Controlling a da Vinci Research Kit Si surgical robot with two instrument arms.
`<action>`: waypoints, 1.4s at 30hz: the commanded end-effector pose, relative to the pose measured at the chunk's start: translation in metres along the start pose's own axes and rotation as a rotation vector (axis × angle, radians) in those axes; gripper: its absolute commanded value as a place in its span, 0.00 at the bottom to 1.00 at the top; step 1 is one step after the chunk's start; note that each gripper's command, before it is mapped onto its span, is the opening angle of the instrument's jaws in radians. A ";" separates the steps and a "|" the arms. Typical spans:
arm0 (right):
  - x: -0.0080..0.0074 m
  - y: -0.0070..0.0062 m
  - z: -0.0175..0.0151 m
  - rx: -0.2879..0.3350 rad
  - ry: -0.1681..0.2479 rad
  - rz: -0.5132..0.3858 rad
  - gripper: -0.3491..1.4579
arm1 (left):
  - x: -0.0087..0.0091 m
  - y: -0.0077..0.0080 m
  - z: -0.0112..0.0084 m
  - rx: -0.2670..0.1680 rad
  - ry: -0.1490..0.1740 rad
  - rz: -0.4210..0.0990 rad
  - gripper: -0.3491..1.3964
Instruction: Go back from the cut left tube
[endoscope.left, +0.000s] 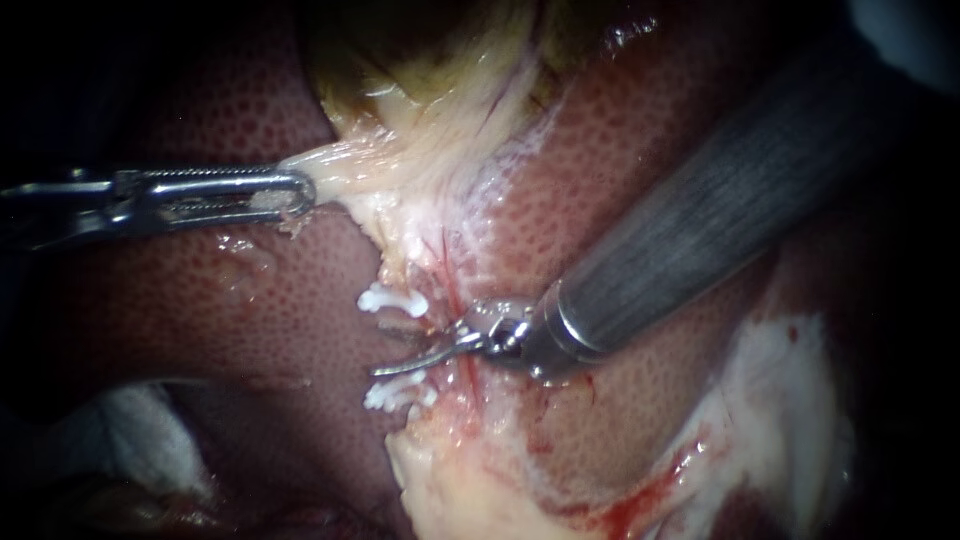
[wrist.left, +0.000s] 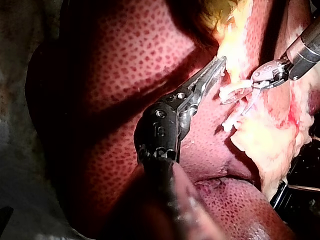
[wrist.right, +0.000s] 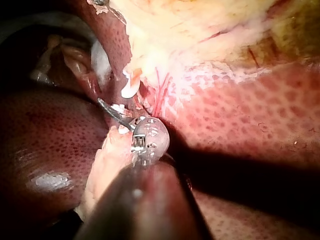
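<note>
Left tube (endoscope.left: 428, 322) sits at the middle of the endoscope view, in the pale fatty tissue between the liver's lobes. It is parted, with an upper white clip (endoscope.left: 392, 300) on one end and a lower white clip (endoscope.left: 396, 395) on the other. The right instrument (endoscope.left: 395, 368) enters from the upper right on a thick grey shaft. Its thin curved jaws stand open, hold nothing, and reach into the gap between the two clips. A red strand runs just beside its wrist. The left instrument (endoscope.left: 300, 195) comes in level from the left, and its long toothed jaws are clamped on a pale strand (endoscope.left: 335, 165) that leads up toward the yellowish gallbladder (endoscope.left: 430, 70). The liver (endoscope.left: 250, 320) fills the space around them.

From the left wrist camera, the left instrument (wrist.left: 219, 65) stretches ahead over the liver (wrist.left: 125, 60), its jaw tips meeting the pale strand. Beside and just beyond them, the right instrument (wrist.left: 254, 92) points its open jaws between the two white clips (wrist.left: 231, 93).

From the right wrist camera, the right instrument (wrist.right: 112, 112) shows a rounded metal wrist and one dark curved tip. A white clip (wrist.right: 129, 88) lies just ahead of it, at the edge of the pale tissue, with the liver (wrist.right: 240, 115) alongside.
</note>
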 end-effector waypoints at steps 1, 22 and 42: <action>-0.0001 -0.0003 -0.0002 0.003 -0.003 -0.020 0.98 | 0.0000 -0.0001 0.0000 -0.001 0.000 0.000 0.00; 0.0006 -0.0041 -0.0177 -0.128 0.005 -0.336 0.98 | -0.0001 -0.0004 0.0002 0.000 0.000 0.000 0.00; 0.0024 -0.0056 -0.0228 -0.246 -0.010 -0.410 0.98 | -0.0032 -0.0005 0.0042 -0.014 0.001 0.016 0.00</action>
